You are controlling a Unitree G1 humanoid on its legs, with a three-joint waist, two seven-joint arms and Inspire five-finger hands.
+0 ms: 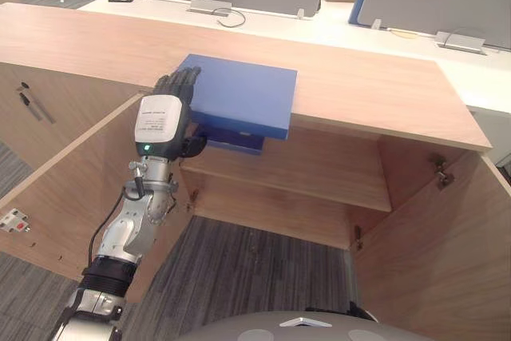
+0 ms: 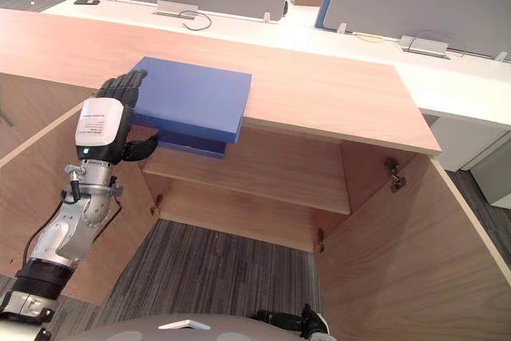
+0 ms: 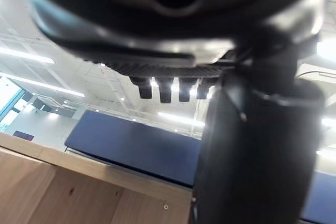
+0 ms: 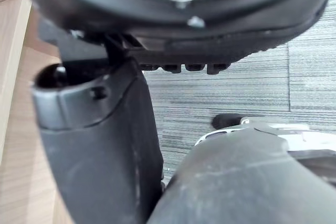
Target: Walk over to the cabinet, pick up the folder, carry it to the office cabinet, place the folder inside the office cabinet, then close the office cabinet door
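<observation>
The blue folder is laid flat on the cabinet top, with its near edge overhanging the open compartment. Its left edge is inside the open left hand, with fingers laid on top and the thumb tucked beneath. The cabinet doors are swung open and a shelf is seen inside. The right hand is seen above grey carpet; it is open.
</observation>
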